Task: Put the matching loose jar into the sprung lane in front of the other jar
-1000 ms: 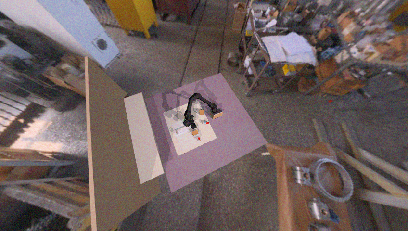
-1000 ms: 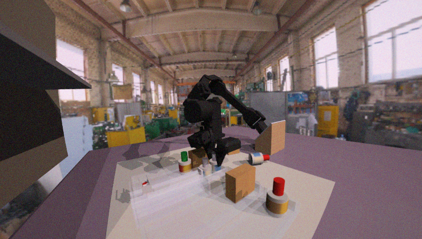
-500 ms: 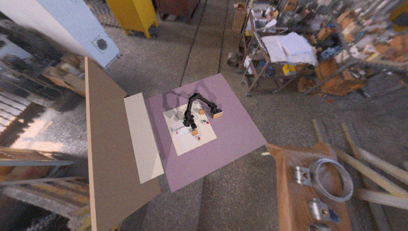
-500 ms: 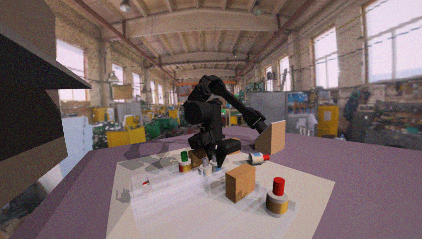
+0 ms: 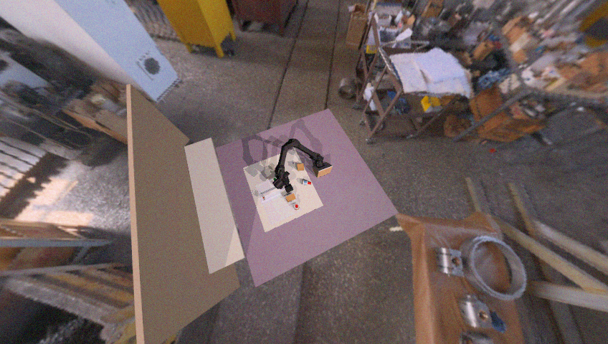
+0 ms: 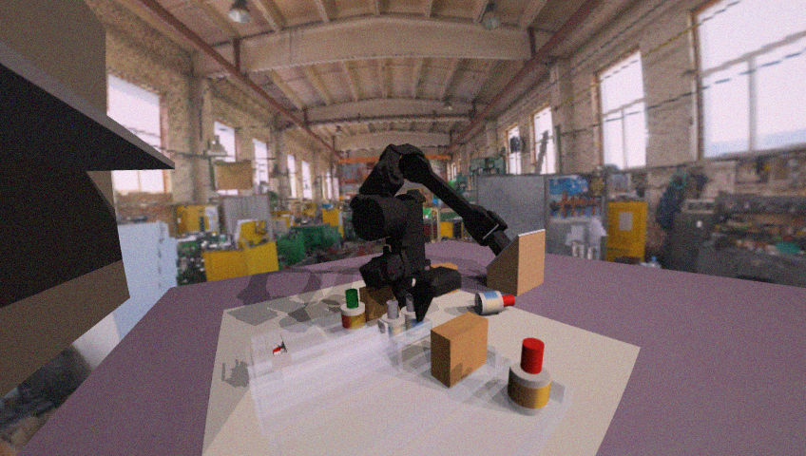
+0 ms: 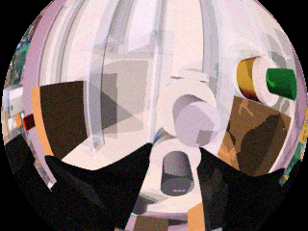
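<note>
Landmark: the clear lane rack [image 5: 265,187] [image 6: 316,370] [image 7: 92,96], on a pale mat [image 5: 272,219] [image 6: 587,350].
Gripper [image 5: 289,188] [image 6: 412,311] [image 7: 175,150]: clamped on 1 grey-capped jar, 1 black finger on each side.
Held jar [image 6: 411,317] [image 7: 176,166]: upright, at the arm-side end of the rack; whether its base touches the lane floor, I cannot tell.
Lane jar [image 6: 391,324] [image 7: 187,103]: also grey-capped, at the same end of the rack, just beside the held jar; the 2 look nearly in touch, though the clear walls blur this.
Green-capped jar [image 6: 353,316] [image 7: 248,77]: upright, near the rack's arm-side end, beside a brown block [image 6: 376,302] [image 7: 260,135].
Upright red-capped jar [image 5: 296,206] [image 6: 529,384]: off the rack's side, beyond an orange-brown block [image 5: 290,197] [image 6: 459,350] [image 7: 63,120].
Fallen red-capped jar [image 5: 305,181] [image 6: 489,302]: on its side, apart from the rack.
</note>
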